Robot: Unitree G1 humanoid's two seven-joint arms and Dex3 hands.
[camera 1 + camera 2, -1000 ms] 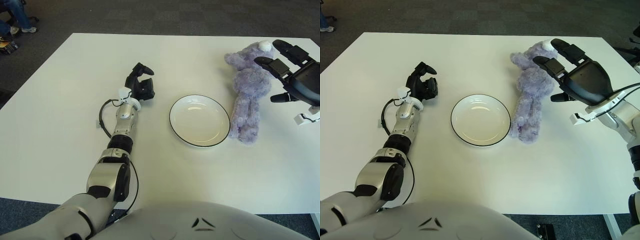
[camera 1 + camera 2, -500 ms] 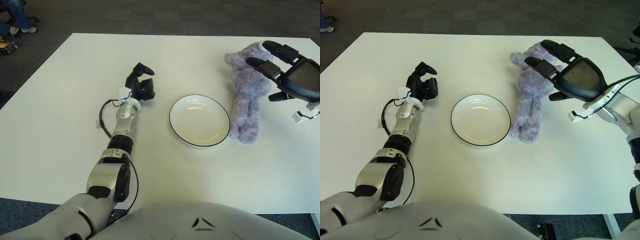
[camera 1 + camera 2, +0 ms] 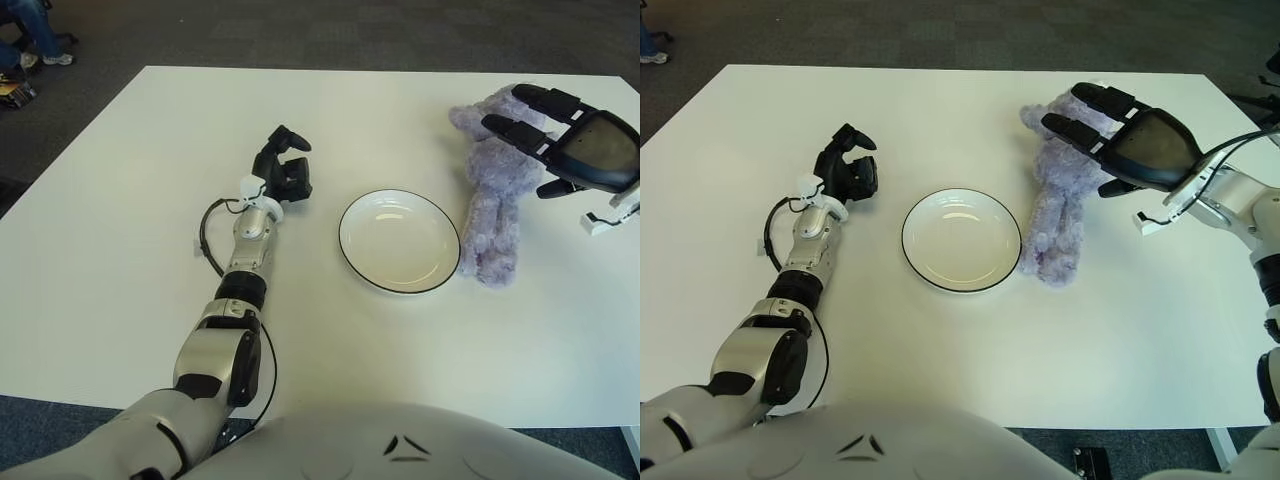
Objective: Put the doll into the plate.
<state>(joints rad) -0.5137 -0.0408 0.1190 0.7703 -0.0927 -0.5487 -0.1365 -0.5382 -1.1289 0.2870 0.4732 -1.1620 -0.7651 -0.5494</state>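
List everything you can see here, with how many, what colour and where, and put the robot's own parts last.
table: one, white, filling most of the view.
plate: one, white with a dark rim, near the table's middle, nothing in it.
doll: one, purple plush, lying just right of the plate, its feet beside the rim.
floor: dark grey carpet, beyond the table's far edge.
left hand: one, black, left of the plate.
right hand: one, black, fingers spread over the doll's upper body, not closed on it.
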